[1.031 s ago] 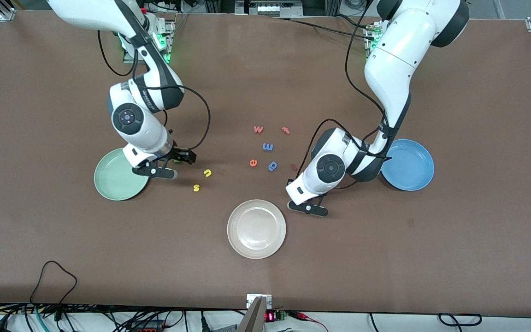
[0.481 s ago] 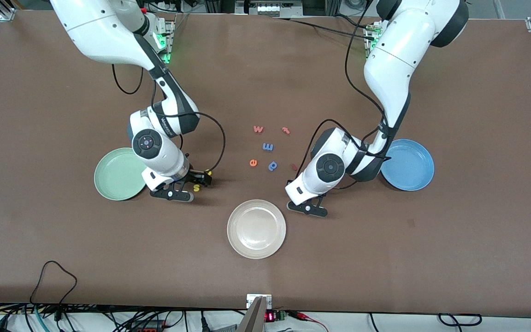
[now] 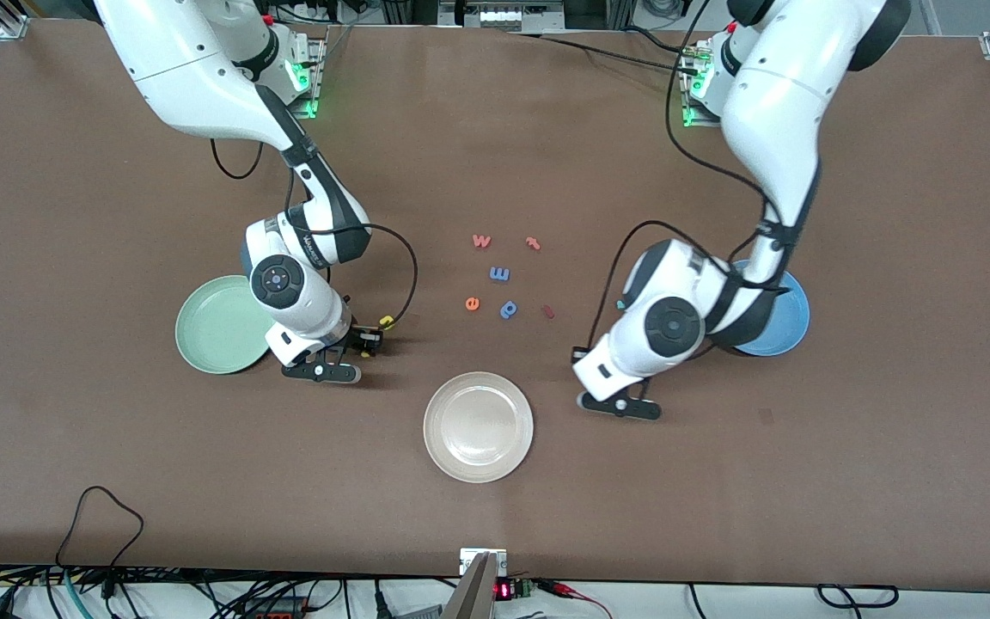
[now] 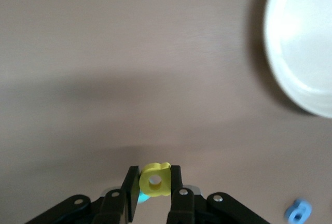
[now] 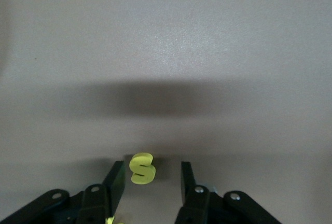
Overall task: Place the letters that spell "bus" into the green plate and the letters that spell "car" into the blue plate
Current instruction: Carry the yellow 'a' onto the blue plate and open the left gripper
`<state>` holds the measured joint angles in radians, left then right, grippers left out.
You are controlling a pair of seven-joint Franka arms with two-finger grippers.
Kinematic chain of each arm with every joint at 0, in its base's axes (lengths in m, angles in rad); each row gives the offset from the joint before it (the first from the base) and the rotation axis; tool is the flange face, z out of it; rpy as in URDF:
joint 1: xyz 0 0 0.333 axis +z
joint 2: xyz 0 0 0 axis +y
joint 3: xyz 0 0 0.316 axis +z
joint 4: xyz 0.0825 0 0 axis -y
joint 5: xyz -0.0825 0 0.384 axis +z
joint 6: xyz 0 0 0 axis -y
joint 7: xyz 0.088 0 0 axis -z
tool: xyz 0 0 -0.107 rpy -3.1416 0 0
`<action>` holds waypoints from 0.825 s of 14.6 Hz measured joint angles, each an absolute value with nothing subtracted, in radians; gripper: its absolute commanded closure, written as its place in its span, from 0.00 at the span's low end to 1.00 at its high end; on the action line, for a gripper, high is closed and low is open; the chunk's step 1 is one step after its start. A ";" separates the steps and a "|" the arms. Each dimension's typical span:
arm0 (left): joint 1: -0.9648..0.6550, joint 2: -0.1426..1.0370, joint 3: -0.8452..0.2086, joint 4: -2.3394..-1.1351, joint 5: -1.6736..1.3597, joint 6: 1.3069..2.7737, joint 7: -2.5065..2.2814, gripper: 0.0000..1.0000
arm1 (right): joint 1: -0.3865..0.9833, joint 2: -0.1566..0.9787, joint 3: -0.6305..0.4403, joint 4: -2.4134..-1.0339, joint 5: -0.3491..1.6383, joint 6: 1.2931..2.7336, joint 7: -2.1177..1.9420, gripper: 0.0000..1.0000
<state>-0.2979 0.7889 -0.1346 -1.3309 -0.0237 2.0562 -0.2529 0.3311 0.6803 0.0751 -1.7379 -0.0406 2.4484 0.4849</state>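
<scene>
A yellow s lies on the table between the fingers of my right gripper, which is open with a gap on each side of the letter. That right gripper is low beside the green plate. The yellow u lies just beside it. My left gripper is shut on the yellow a, held clear of the table. The left gripper is over bare table between the white plate and the blue plate, which the left arm partly hides.
A white plate sits nearest the front camera, mid-table. Loose letters lie in the middle: red w, red-orange t, blue m, orange e, blue b, a dark red piece.
My right arm swung from the green plate's edge to the s and lowered its fingers around it. My left arm lifted the a and moved toward the blue plate.
</scene>
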 measured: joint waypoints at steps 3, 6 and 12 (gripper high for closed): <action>-0.204 0.714 -0.128 -1.458 -0.022 2.032 -0.163 0.84 | 0.335 0.692 0.076 -1.738 -0.055 2.448 0.473 0.49; -0.089 0.661 -0.126 -1.608 -0.003 2.037 -0.074 0.84 | 0.339 0.699 0.076 -1.738 -0.065 2.448 0.466 0.49; 0.066 0.536 -0.125 -1.814 0.049 2.038 0.000 0.83 | 0.355 0.700 0.077 -1.738 -0.065 2.448 0.465 0.53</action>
<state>0.0659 0.5362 -0.1248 -1.8135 0.0488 2.0376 0.0000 0.3546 0.7002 0.0771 -1.7378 -0.0646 2.4484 0.4655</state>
